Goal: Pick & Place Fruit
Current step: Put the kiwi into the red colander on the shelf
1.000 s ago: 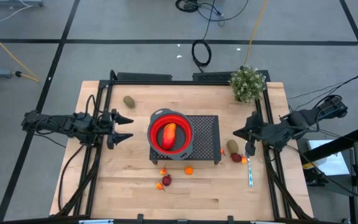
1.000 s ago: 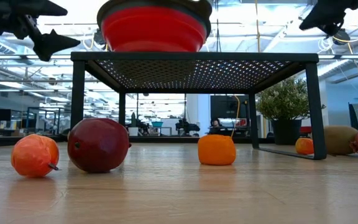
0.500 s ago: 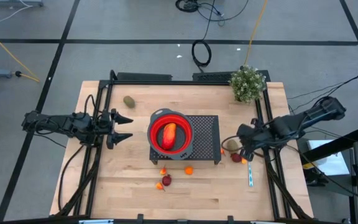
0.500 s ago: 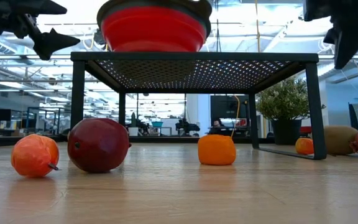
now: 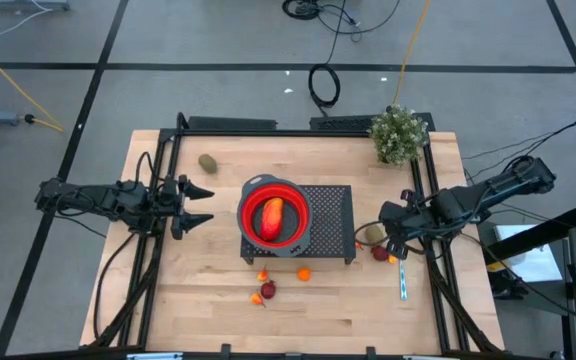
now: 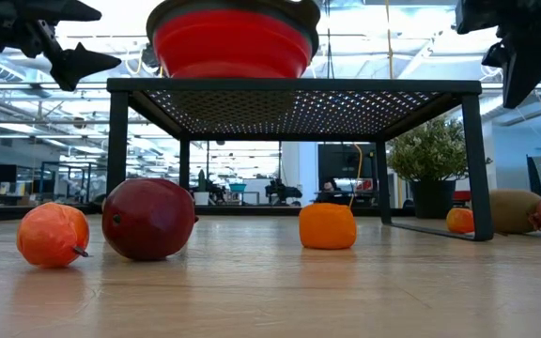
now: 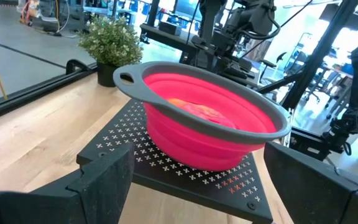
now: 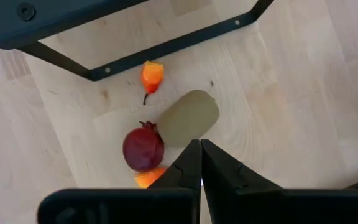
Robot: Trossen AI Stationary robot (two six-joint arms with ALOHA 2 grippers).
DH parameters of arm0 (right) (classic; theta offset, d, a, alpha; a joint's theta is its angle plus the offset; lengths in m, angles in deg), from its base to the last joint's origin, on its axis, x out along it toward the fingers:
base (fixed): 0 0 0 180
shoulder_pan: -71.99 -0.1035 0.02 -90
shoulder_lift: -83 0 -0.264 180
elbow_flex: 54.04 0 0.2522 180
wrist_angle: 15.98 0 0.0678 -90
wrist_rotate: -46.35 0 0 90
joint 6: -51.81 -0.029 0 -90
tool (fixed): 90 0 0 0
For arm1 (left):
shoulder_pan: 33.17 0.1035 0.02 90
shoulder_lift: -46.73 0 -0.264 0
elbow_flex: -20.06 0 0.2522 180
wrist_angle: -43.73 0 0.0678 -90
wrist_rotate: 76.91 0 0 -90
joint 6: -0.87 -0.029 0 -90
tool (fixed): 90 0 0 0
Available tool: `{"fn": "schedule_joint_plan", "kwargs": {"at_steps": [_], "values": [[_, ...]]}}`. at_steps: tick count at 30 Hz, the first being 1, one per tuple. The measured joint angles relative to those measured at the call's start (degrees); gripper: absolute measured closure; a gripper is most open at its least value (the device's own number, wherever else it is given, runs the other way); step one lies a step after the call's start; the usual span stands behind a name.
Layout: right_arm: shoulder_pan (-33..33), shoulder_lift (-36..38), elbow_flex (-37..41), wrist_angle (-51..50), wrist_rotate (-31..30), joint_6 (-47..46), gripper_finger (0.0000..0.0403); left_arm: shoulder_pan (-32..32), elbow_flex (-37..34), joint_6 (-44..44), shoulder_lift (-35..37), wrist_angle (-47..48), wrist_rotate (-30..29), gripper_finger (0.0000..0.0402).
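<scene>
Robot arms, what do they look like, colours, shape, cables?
Both arms are matte black and jointed, with black cables along them. Each ends in a two-finger claw: the left claw has pointed, wedge-shaped black fingers; the right claw has flat, tapering black ones.

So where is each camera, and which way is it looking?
High: above the wooden table, facing down; both arms show.
Low: at tabletop height, facing a dark red round fruit; arms overhead.
Left wrist: faces the red collapsible bowl; open fingers.
Right wrist: faces down on a brown oval fruit; shut fingers.
High and left wrist share the bowl.
</scene>
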Motion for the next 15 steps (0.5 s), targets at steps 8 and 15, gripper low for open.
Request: {"fn": "schedule_joint_plan", "kwargs": {"at_steps": [8, 15], "values": [[0.0, 0.0, 0.0, 0.5, 0.0, 0.0, 0.0344, 0.0, 0.0, 0.2, 0.0, 0.0, 0.0, 0.0045], [0.0, 0.0, 0.0, 1.4, 0.1, 0.0, 0.0254, 0.0, 0.0, 0.6, 0.0, 0.0, 0.0, 0.0045]]}}
